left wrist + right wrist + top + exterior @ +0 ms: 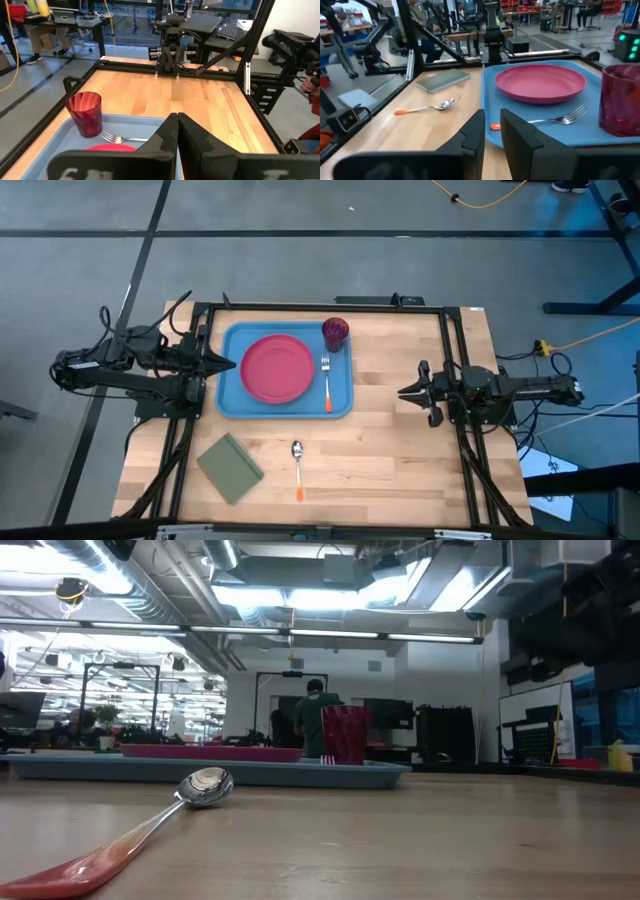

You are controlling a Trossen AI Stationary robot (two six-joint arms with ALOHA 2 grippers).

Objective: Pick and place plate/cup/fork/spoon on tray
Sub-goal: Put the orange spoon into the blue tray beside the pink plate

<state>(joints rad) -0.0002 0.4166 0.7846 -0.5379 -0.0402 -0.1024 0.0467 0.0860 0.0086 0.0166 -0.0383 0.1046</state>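
High view: tray sits on the tabletop, toward the left arm's side. Plate in its middle, cup upright in a far corner, fork lying along the edge nearer the right arm. Spoon is the only one off the tray, flat on bare wood nearer the front edge, bowl toward the tray, just beside the olive pad but apart from it.

Left tool hangs at the tray's left edge, fingers pressed together, holding nothing. Right tool waits over open wood right of the tray, fingers slightly parted, also holding nothing.

Judgement: three of four placed, spoon left.

Risks: thin flat handle on wood, so fingertips may skid or flick it rather than pinch it. The bowl end may tip the spoon if it is gripped far out on the handle. Setting it down near the fork could knock the fork or clip the cup. A low carry could catch the tray rim.

Room: clear wood all round the spoon except on the pad side. The free tray strip is narrow, between plate and fork. The black frame rails bound both sides.
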